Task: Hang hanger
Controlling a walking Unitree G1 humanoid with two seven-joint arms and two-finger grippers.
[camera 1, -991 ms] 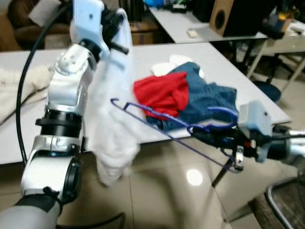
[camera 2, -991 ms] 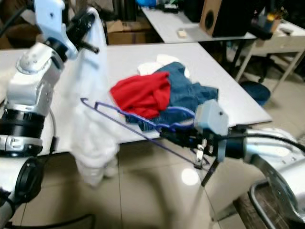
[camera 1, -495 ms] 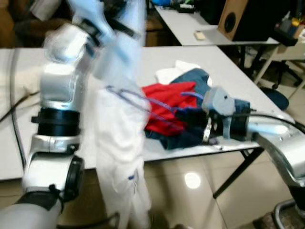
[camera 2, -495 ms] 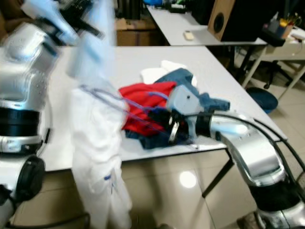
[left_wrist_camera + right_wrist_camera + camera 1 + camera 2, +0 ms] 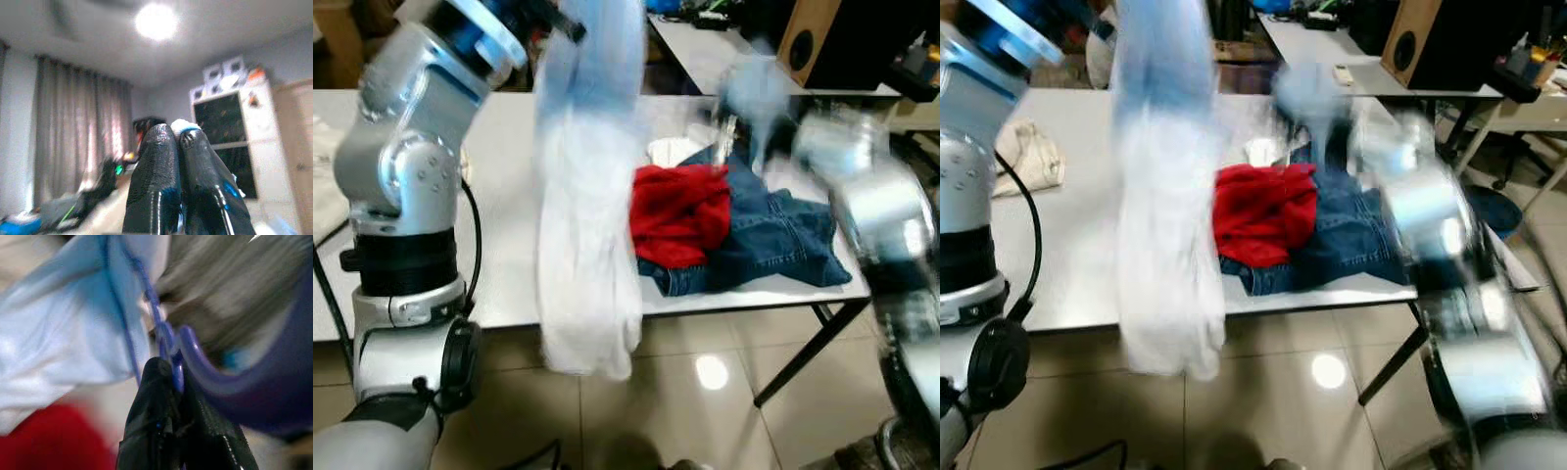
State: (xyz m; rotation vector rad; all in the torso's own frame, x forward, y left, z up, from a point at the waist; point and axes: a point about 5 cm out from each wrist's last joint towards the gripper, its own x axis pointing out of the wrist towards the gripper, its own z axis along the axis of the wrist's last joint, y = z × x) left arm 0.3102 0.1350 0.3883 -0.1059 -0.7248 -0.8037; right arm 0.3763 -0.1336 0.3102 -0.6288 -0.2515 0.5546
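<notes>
Left arm (image 5: 406, 157): smooth silver metal-look shell with matt black joint rings; left gripper (image 5: 178, 139) fingers are black with a fine pebbled texture, pressed on soft white cloth (image 5: 587, 264). Right gripper (image 5: 171, 377): black textured fingers clamped on a thin, glossy purple hanger (image 5: 205, 367), plastic-coated by its look. Table (image 5: 499, 196) matt pale grey; on it red knit cloth (image 5: 675, 211) and blue denim (image 5: 773, 235); floor (image 5: 705, 392) glossy tile.

Left arm is bent up high around 10 o'clock, and its left pincer (image 5: 177, 142) has both fingers pressed tight together on a bit of white cloth. Right arm's a blurry smear out at 2 o'clock; right pincer (image 5: 168, 377) looks clamped on the purple hanger (image 5: 215, 377), I think.
</notes>
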